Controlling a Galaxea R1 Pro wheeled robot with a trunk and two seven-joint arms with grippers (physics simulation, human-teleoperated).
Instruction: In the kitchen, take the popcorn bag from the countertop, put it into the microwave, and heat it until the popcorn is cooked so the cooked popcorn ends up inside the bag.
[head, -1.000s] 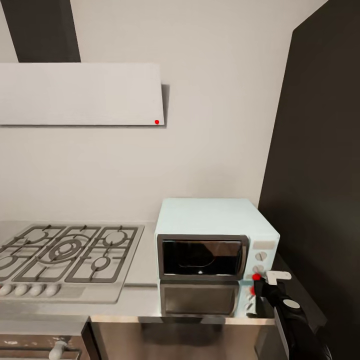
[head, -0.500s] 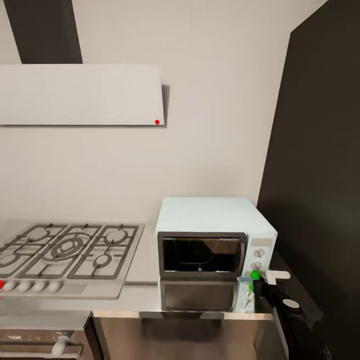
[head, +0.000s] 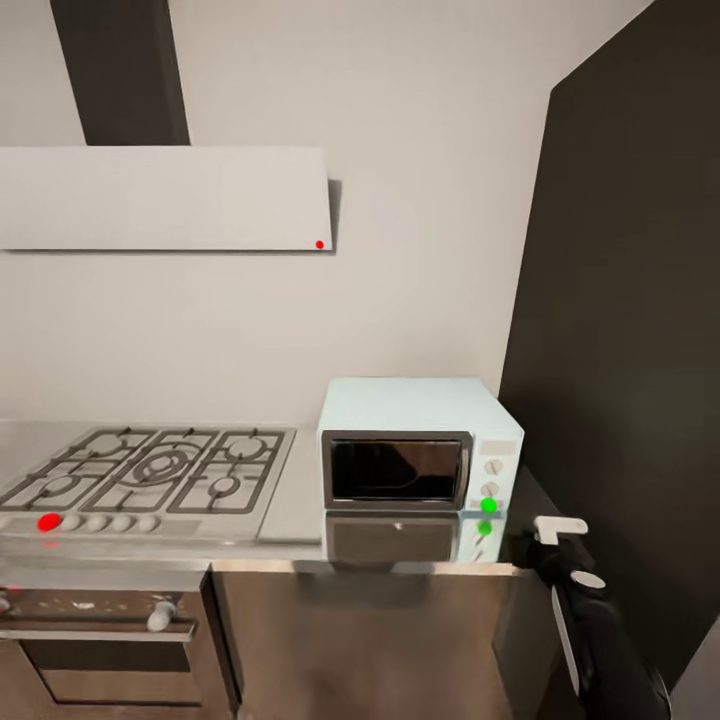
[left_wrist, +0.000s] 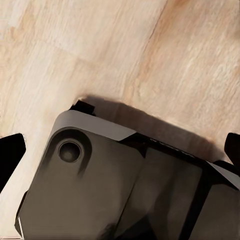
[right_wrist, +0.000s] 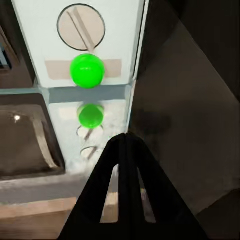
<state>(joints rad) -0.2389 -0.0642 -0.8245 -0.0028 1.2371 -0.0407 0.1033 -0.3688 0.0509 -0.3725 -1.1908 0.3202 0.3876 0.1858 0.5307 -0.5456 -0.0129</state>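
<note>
The pale-blue microwave (head: 420, 450) stands on the grey countertop (head: 300, 520) with its dark glass door closed. A round light (head: 489, 505) on its white panel glows green and mirrors in the slab. In the right wrist view the green light (right_wrist: 86, 70) sits under a knob (right_wrist: 81, 27). My right gripper (right_wrist: 125, 139) is shut with nothing in it, a short way off the panel, low at the microwave's right (head: 535, 540). My left gripper (left_wrist: 120, 150) hangs open over the wood floor. The popcorn bag and the popcorn are out of view; the dark glass reveals nothing inside.
A gas hob (head: 150, 470) lies left of the microwave, with a red dot (head: 48, 521) at its knob row. A white hood (head: 165, 198) hangs above. A tall dark cabinet (head: 620, 350) rises on the right. A steel oven (head: 100, 640) sits under the hob.
The microwave's light went from red to green. The camera has drawn back, so the whole scene looks smaller. My right gripper has come off the panel.
</note>
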